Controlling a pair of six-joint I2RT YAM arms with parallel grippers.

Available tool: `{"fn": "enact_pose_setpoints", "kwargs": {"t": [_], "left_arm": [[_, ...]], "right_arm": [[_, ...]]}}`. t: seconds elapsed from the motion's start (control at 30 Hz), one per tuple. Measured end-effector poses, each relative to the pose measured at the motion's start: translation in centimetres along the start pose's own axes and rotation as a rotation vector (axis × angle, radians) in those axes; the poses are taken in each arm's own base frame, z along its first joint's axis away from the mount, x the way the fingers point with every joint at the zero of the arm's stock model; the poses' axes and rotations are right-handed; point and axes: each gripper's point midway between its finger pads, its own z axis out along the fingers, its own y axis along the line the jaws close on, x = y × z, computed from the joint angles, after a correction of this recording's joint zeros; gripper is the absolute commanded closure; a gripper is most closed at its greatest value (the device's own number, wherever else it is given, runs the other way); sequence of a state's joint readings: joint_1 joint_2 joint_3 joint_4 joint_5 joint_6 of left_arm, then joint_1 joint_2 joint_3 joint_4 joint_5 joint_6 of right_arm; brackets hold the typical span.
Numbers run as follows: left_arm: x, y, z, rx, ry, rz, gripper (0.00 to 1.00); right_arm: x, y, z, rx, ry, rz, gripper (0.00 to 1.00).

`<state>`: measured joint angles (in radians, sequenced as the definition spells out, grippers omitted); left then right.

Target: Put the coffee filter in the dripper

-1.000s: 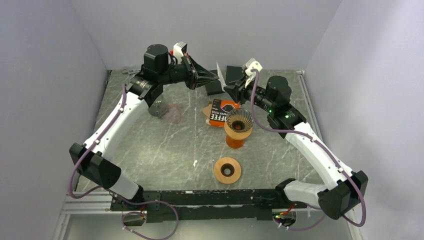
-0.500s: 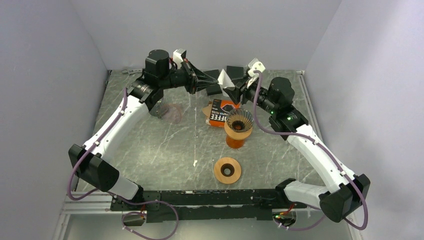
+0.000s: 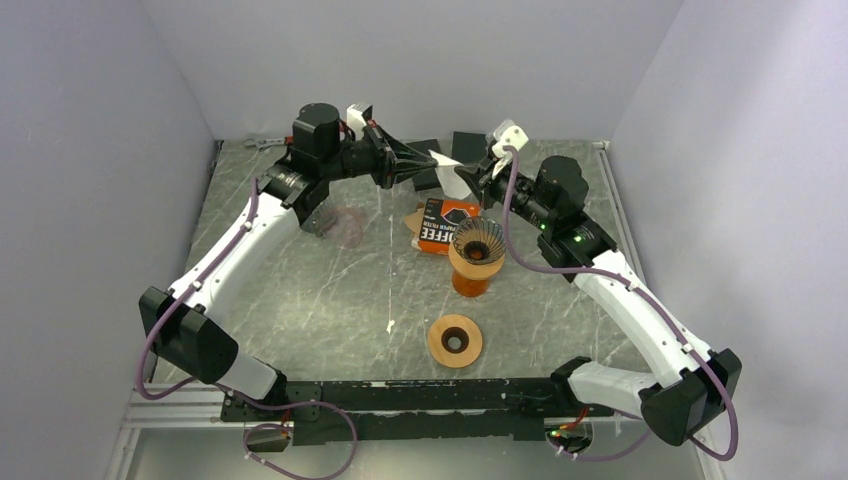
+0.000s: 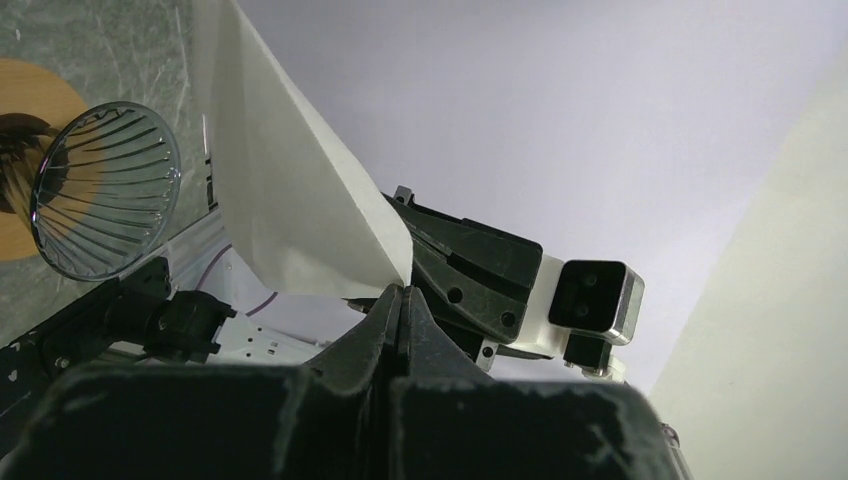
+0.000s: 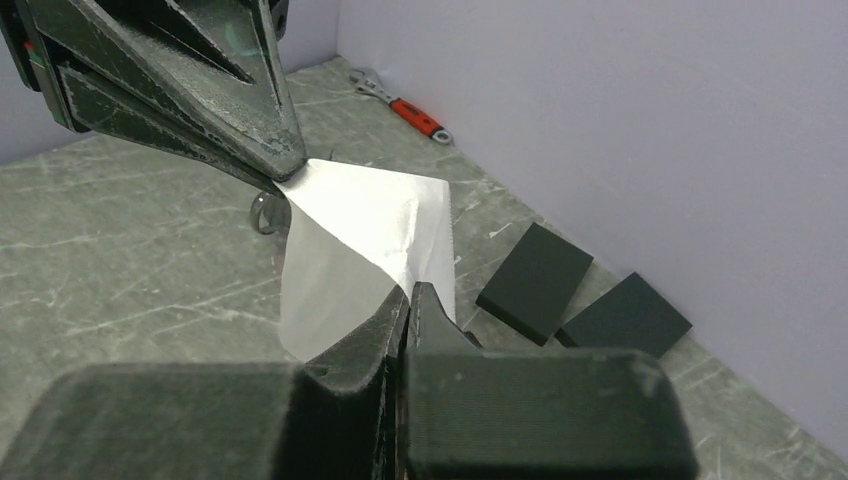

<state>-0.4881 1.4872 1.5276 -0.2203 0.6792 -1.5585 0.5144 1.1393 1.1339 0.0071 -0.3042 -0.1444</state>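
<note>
Whereas a moment ago the right gripper (image 3: 468,178) stood open just short of the paper, it is now clenched on the coffee filter (image 3: 447,168), so the sheet is pinched from both sides.

Item: coffee filter (image 5: 370,230), white, folded flat. Location: in the air above the back of the bench (image 3: 350,290), between the two grippers, touching neither bench nor dripper.

Item: left gripper (image 4: 400,290). Condition: clamped on one corner of the filter; the paper fans out from its tips.

Item: right gripper (image 5: 410,290). Condition: closed on the opposite edge, tips near those of the left gripper.

Item: dripper (image 3: 477,240), ribbed glass cone on an orange stand. Location: near side of the held filter, below it, nothing in it.

Note: the two-sided hold probably serves a handover or spreading the cone open; placing is not yet done.

Also present: orange filter box (image 3: 440,225), wooden ring (image 3: 454,340), black blocks (image 5: 535,280).
</note>
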Motion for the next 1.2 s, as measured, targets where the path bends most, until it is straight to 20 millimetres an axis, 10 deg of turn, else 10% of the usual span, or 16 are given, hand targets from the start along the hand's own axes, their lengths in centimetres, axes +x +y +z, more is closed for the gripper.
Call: {"fn": "enact_pose_setpoints", "kwargs": {"t": [0.37, 0.4, 0.43, 0.87, 1.2], "left_arm": [[-0.9, 0.8, 0.2, -0.02, -0.052, 0.016, 0.33], [-1.1, 0.9, 0.2, -0.033, -0.067, 0.016, 0.06], [-1.3, 1.0, 0.1, -0.041, -0.081, 0.027, 0.01], [-3.2, -1.9, -5.5, -0.08, -0.402, 0.402, 0.01], [-4.9, 0.0, -10.1, -0.262, -0.557, 0.797, 0.0]], "right_arm": [[-0.1, 0.5, -0.3, -0.013, 0.006, 0.039, 1.0], [-0.1, 0.5, -0.4, -0.009, 0.014, 0.058, 1.0], [-0.2, 0.4, -0.5, 0.002, 0.023, 0.081, 1.0], [-5.4, -3.8, -2.5, 0.299, 0.065, 0.36, 1.0], [-4.2, -3.3, -4.5, 0.328, 0.217, 0.517, 1.0]]}}
